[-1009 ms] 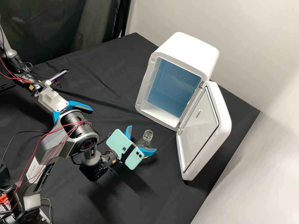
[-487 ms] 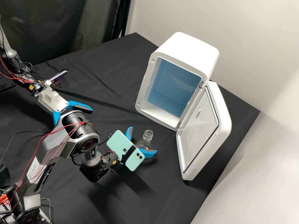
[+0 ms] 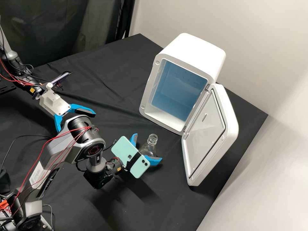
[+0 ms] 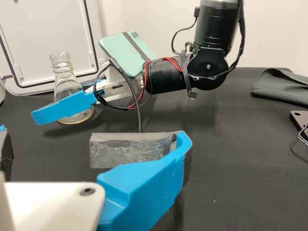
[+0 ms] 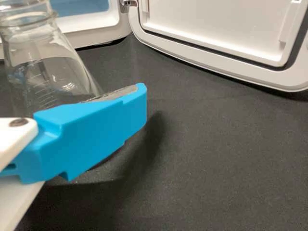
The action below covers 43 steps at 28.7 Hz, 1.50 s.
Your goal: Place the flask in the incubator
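The clear flask [image 3: 151,141] stands upright on the black counter [image 3: 106,73], just in front of the white incubator [image 3: 192,54], whose door [image 3: 210,134] hangs wide open. The right gripper [image 3: 147,148] is low at the flask with its fingers spread, one on each side of the glass; whether they touch it cannot be told. The left gripper [image 4: 94,139] is well back from the flask, spread wide and empty.

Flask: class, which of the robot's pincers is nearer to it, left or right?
Right. The right pincer straddles the flask, open around it; the left pincer sits well back across the bench, apart from it.
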{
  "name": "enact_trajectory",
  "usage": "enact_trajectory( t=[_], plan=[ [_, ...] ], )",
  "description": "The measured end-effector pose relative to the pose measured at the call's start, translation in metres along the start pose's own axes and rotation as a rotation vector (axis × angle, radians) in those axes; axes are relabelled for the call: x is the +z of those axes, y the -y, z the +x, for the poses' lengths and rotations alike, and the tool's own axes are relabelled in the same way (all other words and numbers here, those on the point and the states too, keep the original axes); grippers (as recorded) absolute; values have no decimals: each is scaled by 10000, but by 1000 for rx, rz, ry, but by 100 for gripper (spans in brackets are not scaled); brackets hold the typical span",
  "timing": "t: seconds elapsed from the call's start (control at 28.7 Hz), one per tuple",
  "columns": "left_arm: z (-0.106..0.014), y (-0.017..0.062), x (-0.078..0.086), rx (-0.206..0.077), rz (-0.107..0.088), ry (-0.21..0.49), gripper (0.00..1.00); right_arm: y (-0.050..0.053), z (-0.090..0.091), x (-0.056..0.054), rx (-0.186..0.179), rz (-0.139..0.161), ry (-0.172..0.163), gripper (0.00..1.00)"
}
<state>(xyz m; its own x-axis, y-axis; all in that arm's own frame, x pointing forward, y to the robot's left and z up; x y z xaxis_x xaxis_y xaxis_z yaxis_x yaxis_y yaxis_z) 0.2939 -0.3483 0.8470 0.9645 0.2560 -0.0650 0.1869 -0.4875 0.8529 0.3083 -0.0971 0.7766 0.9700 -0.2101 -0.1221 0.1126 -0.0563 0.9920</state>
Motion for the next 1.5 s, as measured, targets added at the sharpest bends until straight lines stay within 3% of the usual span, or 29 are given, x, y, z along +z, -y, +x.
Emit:
enact_trajectory(
  t=[0.45, 0.7, 0.73, 1.01, 1.08, 1.5],
  plan=[
    [15, -23, 1, 8, 2, 1, 100, -82, 34, 33, 26, 2, 7, 100],
    [15, -9, -5, -7, 2, -4, 100, -92, 56, 39, 30, 1, 6, 100],
    [15, -9, -5, -7, 2, -4, 100, -92, 56, 39, 30, 3, 6, 0],
    [15, -9, -5, -7, 2, -4, 100, -92, 56, 39, 30, 18, 6, 0],
    [15, -9, -5, -7, 2, -4, 100, -92, 56, 39, 30, 34, 6, 0],
    [15, -9, -5, -7, 2, -4, 100, -92, 56, 39, 30, 36, 6, 0]
  ],
)
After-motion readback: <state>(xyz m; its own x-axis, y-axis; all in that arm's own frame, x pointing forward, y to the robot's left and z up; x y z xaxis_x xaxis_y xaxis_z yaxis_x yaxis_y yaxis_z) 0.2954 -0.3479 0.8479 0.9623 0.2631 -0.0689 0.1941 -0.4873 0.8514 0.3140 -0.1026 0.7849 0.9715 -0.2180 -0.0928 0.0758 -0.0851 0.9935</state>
